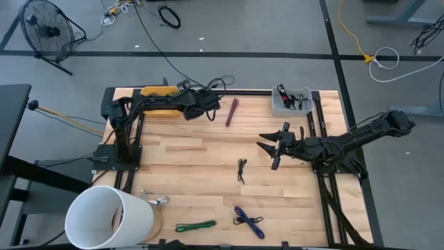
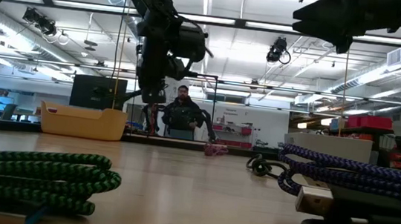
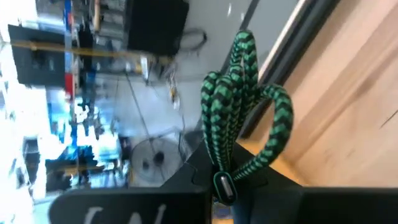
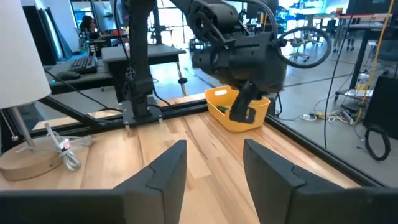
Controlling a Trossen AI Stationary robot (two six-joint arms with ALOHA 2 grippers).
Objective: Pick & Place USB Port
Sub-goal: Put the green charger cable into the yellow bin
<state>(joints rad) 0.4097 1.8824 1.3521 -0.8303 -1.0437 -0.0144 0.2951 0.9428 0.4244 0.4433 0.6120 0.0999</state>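
Green braided USB cable [image 3: 242,106] clamped in left pincer [image 1: 208,103] above desk [image 1: 187,149] back edge near yellow bin [image 1: 158,91], right pincer [image 1: 272,147] parted, empty, over bare mid-desk.

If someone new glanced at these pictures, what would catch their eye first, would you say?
Most likely the left gripper, raised near the yellow bin at the table's far edge, shut on a bundled green-and-black braided cable. Next, the right gripper, open and empty over mid-table, and the big white lamp shade at the near left corner.
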